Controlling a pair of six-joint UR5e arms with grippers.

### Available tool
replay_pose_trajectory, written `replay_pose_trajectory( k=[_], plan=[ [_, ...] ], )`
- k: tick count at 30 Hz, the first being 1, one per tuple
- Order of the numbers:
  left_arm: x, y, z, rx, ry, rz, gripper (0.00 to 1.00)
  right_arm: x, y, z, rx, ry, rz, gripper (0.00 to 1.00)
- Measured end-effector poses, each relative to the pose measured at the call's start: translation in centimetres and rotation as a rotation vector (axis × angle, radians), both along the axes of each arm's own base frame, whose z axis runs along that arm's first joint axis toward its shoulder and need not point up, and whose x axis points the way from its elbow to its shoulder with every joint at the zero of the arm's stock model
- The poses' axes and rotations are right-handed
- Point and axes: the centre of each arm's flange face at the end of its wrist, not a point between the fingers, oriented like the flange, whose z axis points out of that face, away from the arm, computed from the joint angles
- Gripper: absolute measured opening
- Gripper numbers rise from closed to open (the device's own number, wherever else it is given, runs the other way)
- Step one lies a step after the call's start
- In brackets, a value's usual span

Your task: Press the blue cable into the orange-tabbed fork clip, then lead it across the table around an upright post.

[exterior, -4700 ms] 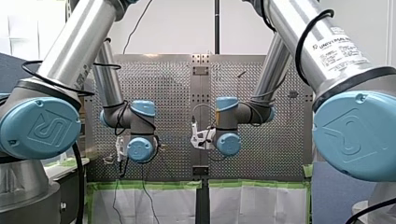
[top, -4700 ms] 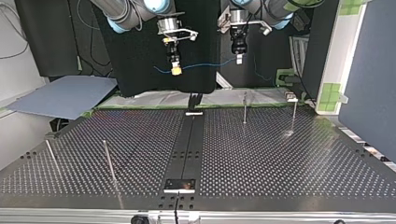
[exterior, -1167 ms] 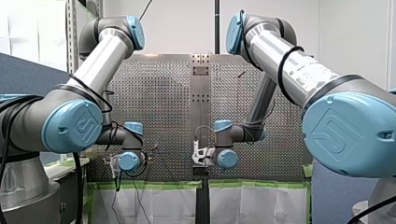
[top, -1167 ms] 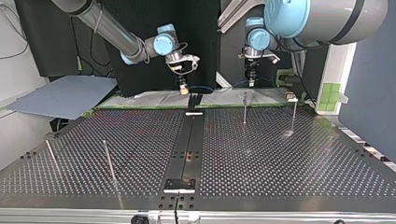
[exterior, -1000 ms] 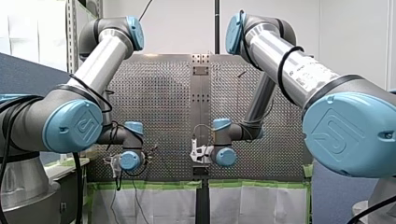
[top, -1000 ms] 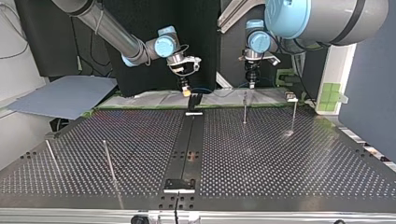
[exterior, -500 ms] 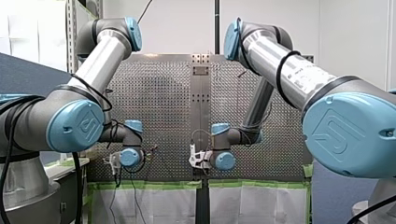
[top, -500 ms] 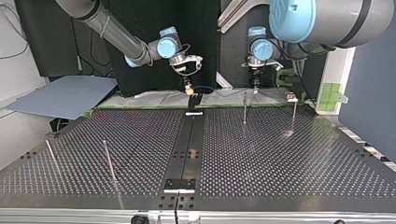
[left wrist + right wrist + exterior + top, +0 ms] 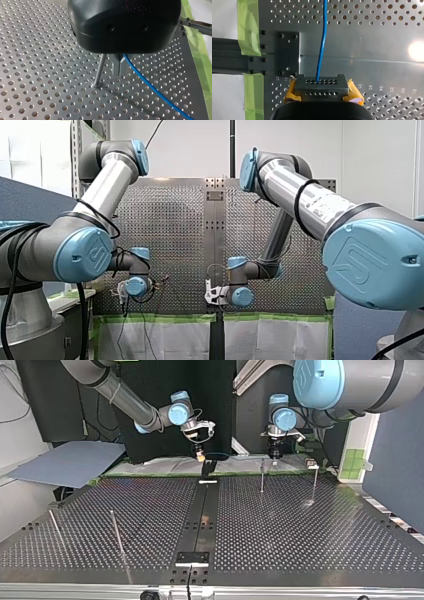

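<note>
in the top view the near table [image 9: 300, 560] lies open but for two leaning posts [image 9: 116, 532] at left. at the far edge a flat bolted plate lies on the middle strip [image 9: 200, 510]. the right hand [image 9: 199, 456], yellow pads [image 9: 353, 91] either side of a grey block that the blue cable [image 9: 321, 42] runs from, hovers just above it; the left hand [image 9: 119, 67], fingers [image 9: 116, 67] pinched on the same cable, hangs beside an upright post [image 9: 100, 71]. the span could slacken and miss the fork, or the left hand could knock that post. the green tape [image 9: 203, 75] of the far edge is close; free room lies nearward.
</note>
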Motion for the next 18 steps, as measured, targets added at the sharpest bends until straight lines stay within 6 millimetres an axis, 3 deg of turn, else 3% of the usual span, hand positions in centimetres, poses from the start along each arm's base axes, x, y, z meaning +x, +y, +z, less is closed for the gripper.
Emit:
replay_pose_trajectory(
  k=[18],
  plan=[
    [1.4,1.9,0.2,-0.017,-0.001,0.009,0.0,-1.0,-1.1,-0.1,0.009,0.02,-0.021,0.0]
  ],
)
